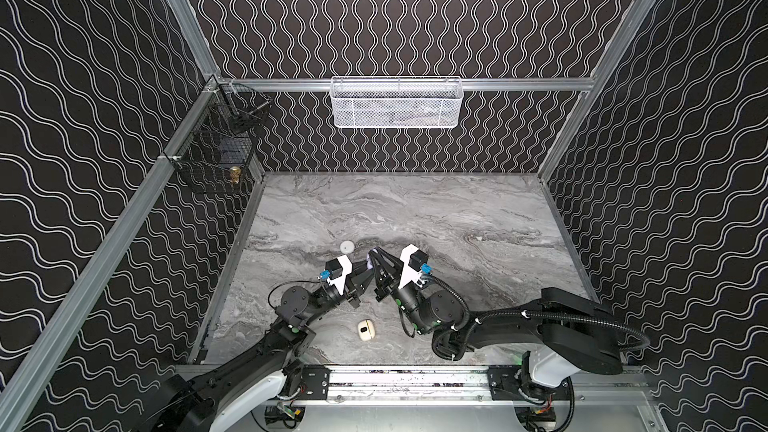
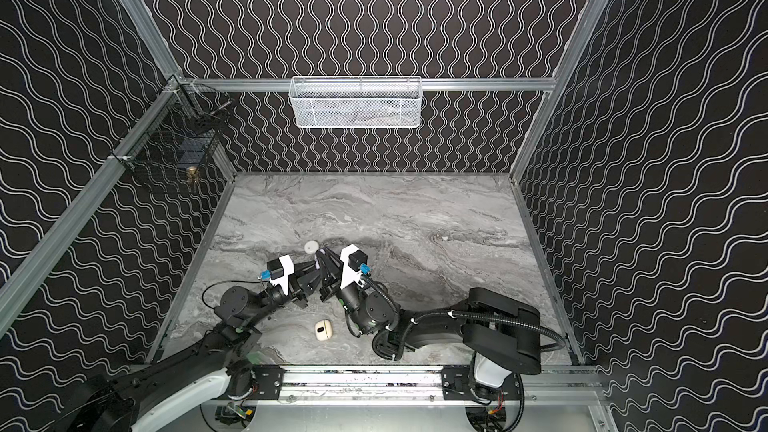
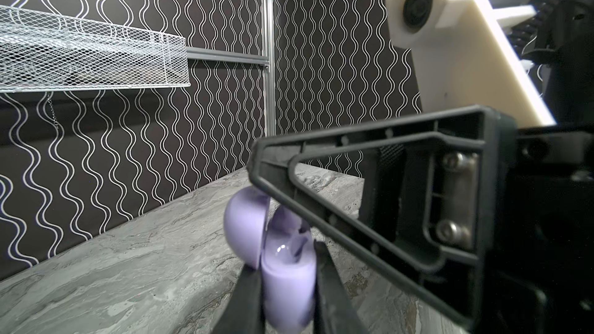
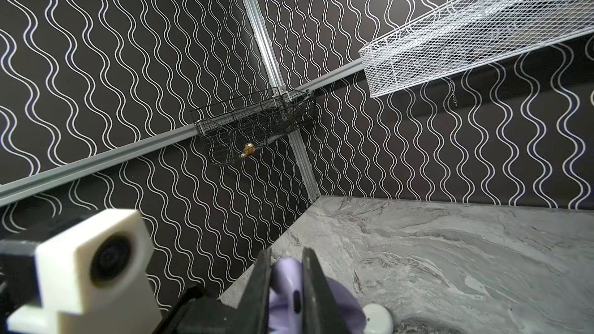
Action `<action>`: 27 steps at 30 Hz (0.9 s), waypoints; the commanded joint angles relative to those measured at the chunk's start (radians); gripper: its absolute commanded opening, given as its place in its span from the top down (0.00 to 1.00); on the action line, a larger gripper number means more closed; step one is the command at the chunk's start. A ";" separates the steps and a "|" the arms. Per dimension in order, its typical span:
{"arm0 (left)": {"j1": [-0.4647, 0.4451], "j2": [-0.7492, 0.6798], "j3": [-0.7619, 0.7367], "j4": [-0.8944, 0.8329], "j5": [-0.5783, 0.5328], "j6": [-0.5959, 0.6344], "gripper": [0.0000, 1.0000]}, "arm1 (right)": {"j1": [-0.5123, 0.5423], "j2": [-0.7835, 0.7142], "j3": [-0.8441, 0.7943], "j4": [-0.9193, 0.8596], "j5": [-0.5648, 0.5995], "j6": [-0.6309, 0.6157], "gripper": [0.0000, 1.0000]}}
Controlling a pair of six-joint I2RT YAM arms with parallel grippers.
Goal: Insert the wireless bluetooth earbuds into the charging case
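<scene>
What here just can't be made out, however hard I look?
- Lilac case: in both top views, the left gripper and right gripper cover nearly all of it.
- Its inside: in the left wrist view, blurred and partly behind the right gripper's finger; whether it holds earbuds cannot be told.
- Cream case: in both top views, too small to see inside.
- White mesh basket: in every view, the mesh obscures what lies inside.

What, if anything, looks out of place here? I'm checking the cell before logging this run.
Nothing spilled or damaged on the table. Two small oddities up on the walls: a thin chain dangles beneath the white mesh basket, and a brass piece seems to poke through the black wire basket.
</scene>
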 commanded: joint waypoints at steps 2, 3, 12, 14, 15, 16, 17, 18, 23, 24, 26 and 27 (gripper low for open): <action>-0.001 -0.006 0.000 0.057 -0.006 0.005 1.00 | 0.003 0.014 0.000 0.034 0.018 0.003 0.87; -0.001 -0.013 0.001 0.048 -0.014 0.003 1.00 | 0.003 0.015 -0.008 0.035 0.018 0.005 0.87; 0.000 -0.025 0.005 0.029 -0.040 -0.015 1.00 | 0.007 0.032 -0.053 0.072 -0.007 0.029 0.87; 0.000 -0.023 0.005 0.031 -0.038 -0.011 1.00 | 0.007 0.038 -0.049 0.075 -0.005 0.032 0.87; -0.001 -0.023 0.005 0.029 -0.039 -0.011 1.00 | 0.007 0.040 -0.048 0.074 -0.005 0.032 0.87; 0.000 -0.023 0.005 0.028 -0.039 -0.010 1.00 | 0.007 0.038 -0.048 0.073 -0.005 0.032 0.87; -0.001 -0.022 0.005 0.027 -0.038 -0.009 1.00 | 0.009 0.036 -0.049 0.073 -0.004 0.032 0.87; -0.001 -0.021 0.006 0.025 -0.036 -0.005 1.00 | 0.009 0.032 -0.052 0.074 -0.004 0.030 0.87; -0.001 -0.022 0.021 -0.071 -0.121 0.006 1.00 | 0.009 -0.116 -0.072 -0.153 0.081 0.117 0.86; 0.000 -0.024 0.025 -0.096 -0.155 0.007 1.00 | 0.010 -0.159 -0.069 -0.264 0.112 0.163 0.87; 0.001 -0.030 0.031 -0.156 -0.243 0.003 1.00 | 0.010 -0.254 -0.061 -0.537 0.179 0.284 0.89; 0.001 -0.037 0.031 -0.183 -0.284 0.001 1.00 | 0.008 -0.303 -0.056 -0.700 0.201 0.369 0.89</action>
